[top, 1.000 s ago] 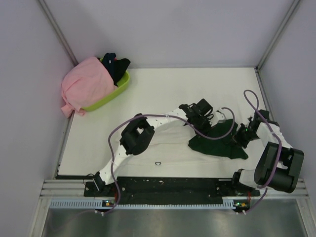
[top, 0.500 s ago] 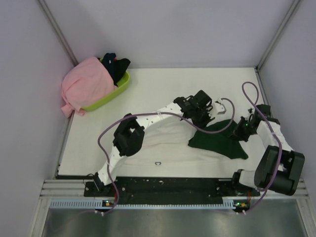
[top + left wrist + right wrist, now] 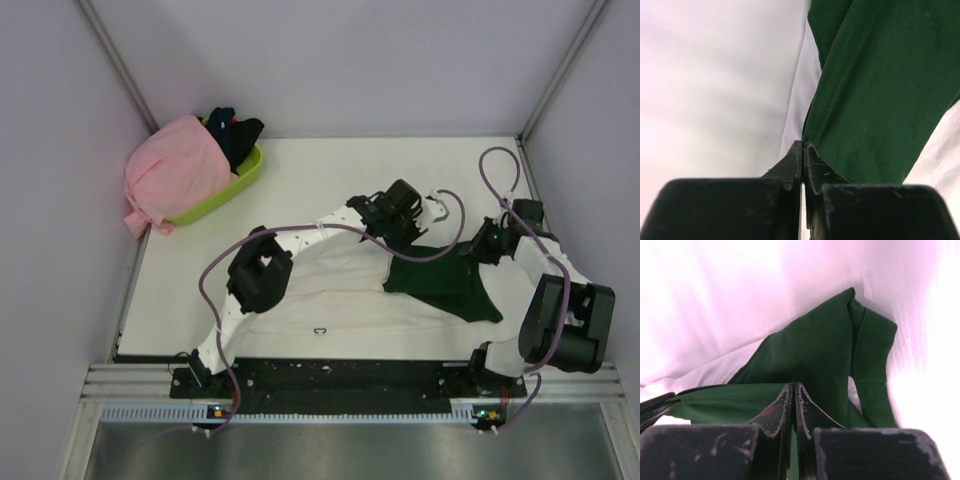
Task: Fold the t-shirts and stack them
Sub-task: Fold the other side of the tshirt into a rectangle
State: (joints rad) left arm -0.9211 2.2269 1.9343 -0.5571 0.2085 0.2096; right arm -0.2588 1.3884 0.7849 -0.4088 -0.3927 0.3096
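As you look down from above, white t-shirt (image 3: 340,290): spread on the bench (image 3: 330,170) before your arms, its green sleeve (image 3: 445,285) at the right.
Left gripper (image 3: 803,146): pinched together on the sleeve's hem.
Right gripper (image 3: 792,390): fingers together, green sleeve cloth nipped between them.
Pink t-shirt (image 3: 172,172): heaped on the lime basket (image 3: 248,172) in the far left corner, dark t-shirts (image 3: 235,130) behind it.

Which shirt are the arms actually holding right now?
The white shirt with dark green sleeves: spread flat, left gripper and right gripper shut on one sleeve. The pink shirt drapes over the lime basket; dark ones sit inside.
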